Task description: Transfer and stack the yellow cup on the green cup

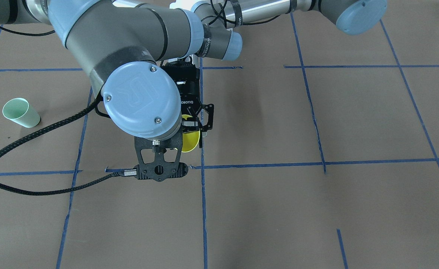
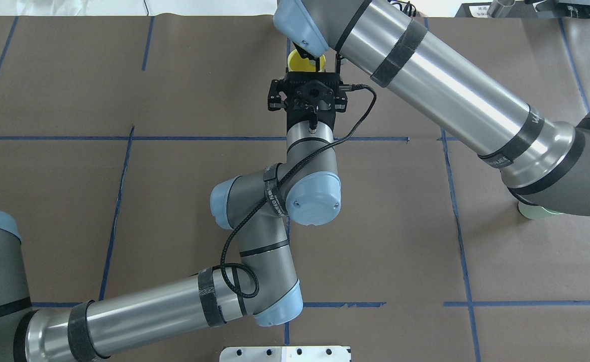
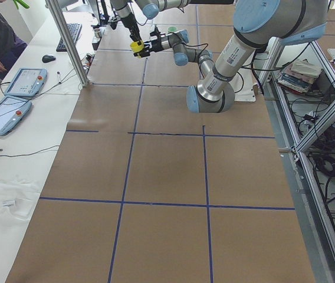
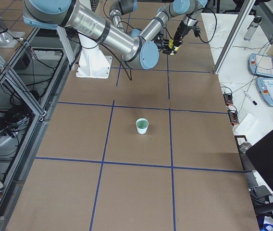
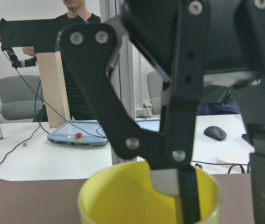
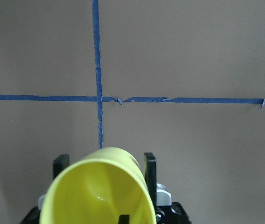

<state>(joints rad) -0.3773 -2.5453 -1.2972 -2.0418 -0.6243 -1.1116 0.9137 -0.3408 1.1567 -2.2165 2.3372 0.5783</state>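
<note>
Blue tape grids the brown counter. The green cup stands alone on it, well apart from both arms. In the front-facing view the right arm's wrist covers most of the yellow cup, which is held in the air above the counter. The left hand is closed on its sides. The right hand is part open, with one finger inside the rim and the other outside, gaps showing. Only the left wrist view shows those gaps. Overhead, the right arm hides nearly all the green cup.
</note>
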